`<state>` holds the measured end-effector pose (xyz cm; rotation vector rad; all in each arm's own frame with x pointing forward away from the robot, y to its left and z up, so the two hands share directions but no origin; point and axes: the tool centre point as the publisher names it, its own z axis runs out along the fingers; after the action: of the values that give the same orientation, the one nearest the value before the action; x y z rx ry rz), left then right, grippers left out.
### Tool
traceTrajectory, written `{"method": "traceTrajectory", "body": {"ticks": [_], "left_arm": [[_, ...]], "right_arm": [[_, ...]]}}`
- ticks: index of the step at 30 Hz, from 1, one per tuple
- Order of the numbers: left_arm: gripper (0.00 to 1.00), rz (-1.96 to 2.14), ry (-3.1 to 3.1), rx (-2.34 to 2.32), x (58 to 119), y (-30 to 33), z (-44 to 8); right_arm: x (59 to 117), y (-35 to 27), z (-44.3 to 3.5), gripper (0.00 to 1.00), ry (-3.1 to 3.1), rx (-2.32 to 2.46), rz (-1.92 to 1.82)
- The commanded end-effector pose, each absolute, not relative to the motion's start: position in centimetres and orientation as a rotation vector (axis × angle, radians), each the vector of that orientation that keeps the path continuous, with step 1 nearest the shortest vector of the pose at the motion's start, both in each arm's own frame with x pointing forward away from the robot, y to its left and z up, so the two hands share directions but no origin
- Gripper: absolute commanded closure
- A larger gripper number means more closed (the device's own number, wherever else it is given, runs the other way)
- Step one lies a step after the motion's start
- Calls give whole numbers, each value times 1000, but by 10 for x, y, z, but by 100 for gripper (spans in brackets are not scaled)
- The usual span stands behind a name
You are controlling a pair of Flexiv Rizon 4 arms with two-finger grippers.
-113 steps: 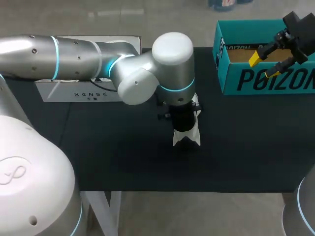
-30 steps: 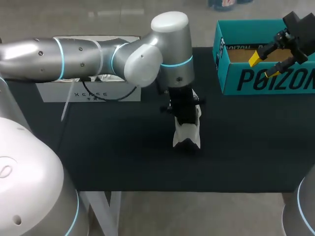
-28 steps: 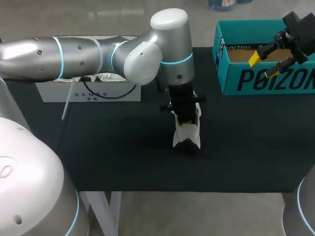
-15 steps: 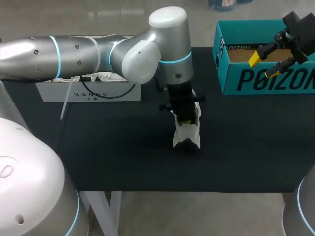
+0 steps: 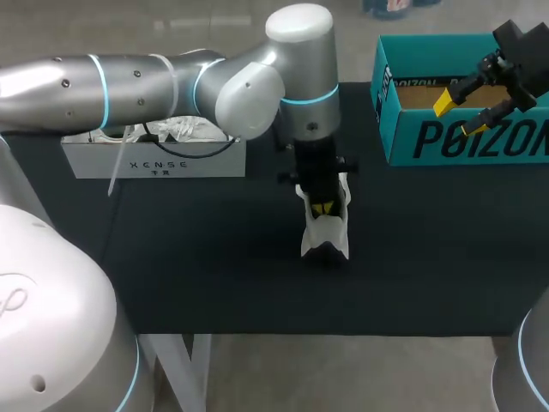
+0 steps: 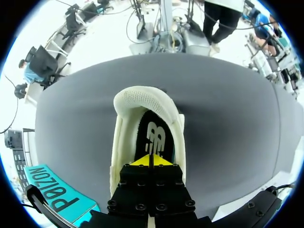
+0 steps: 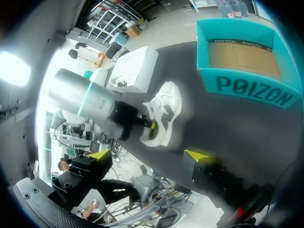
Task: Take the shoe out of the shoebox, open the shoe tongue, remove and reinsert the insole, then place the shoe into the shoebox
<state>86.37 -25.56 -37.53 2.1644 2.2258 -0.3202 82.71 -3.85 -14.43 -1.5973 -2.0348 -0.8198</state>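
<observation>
In the head view, the white sneaker (image 5: 327, 233) stands on the black table cover (image 5: 214, 266), a little right of the middle of the frame. It is outside the teal cardboard shoebox (image 5: 446, 137), which sits open at the upper right of the frame, well apart from the shoe. The left arm (image 5: 129, 81) comes in from the upper left and bends straight down over the shoe. The left gripper (image 5: 322, 209) has its yellow tips inside the shoe opening.

In the left wrist view these two tips are pressed together with only a thin line between them, so this pincer is clenched. They sit low in the opening, on or just over the black insole with a white logo (image 6: 154, 135), which lies flat inside the shoe, ahead of the gripper. Whether the tips pinch an edge of the insole, I cannot tell. The padded mesh collar (image 6: 137, 97) curves around the far end of the insole.

The right gripper (image 5: 459, 117) hangs at the upper right of the head view, over the front wall of the shoebox and touching none of it. In the right wrist view its fingers (image 7: 197, 154) stand wide apart, released. The brown cardboard floor of the shoebox shows there.

A white rectangular box (image 5: 154, 159) with crumpled white material inside lies at the left of the head view, partly under the left arm.
</observation>
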Motion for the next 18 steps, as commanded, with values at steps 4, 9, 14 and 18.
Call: {"method": "traceTrajectory", "body": {"ticks": [4,9,14,18], "left_arm": [[73,-299,2211,2167,879,-258,-373],[65,-282,2215,2169,886,-260,-377],[9,-255,2228,2170,887,-260,-379],[0,-236,2228,2166,885,-257,-373]], "right_arm": [[828,-38,-145,0,-2036,-1598,-817],[828,-38,-145,0,-2036,-1598,-817],[828,-38,-145,0,-2036,-1598,-817],[828,-38,-145,0,-2036,-1598,-817]]}}
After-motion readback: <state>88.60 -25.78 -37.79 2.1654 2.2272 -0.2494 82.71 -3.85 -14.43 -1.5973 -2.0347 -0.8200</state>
